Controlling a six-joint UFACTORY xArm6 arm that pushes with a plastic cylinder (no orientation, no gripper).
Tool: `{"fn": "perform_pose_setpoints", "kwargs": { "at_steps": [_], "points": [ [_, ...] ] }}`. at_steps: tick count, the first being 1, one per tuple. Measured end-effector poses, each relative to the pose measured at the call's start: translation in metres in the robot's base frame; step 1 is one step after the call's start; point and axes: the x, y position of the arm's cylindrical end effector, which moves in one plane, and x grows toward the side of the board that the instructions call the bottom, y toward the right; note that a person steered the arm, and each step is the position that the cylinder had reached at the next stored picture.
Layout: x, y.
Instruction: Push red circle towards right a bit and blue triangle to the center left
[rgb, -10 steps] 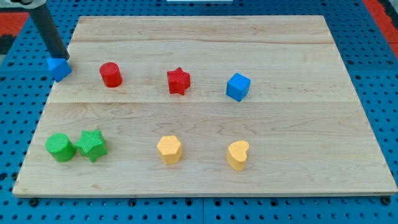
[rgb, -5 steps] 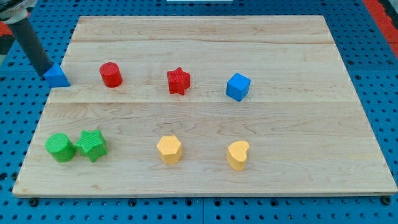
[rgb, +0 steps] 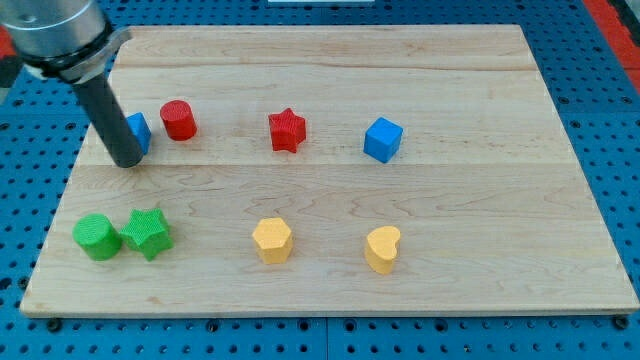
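As the rod leans down-right, my tip (rgb: 129, 161), an end effector gripping nothing, touches the blue triangle (rgb: 138, 132).

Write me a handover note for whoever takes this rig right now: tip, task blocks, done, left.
My tip sits on the board at the view's left, in front of the blue triangle, partly hiding it.
Red circle stands just right of the triangle, close to it.
Done: neither push looks finished.
Left: nudge the red circle right a bit; bring the blue triangle down to the center left.
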Motion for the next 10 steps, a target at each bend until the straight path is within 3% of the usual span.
{"fn": "perform_pose_setpoints", "kwargs": {
  "at_steps": [3,5,7,10],
  "points": [
    [-0.011,0.001],
    [-0.012,-0.033],
    [-0.012,0.029],
    [-0.041,0.010]
  ]
}}
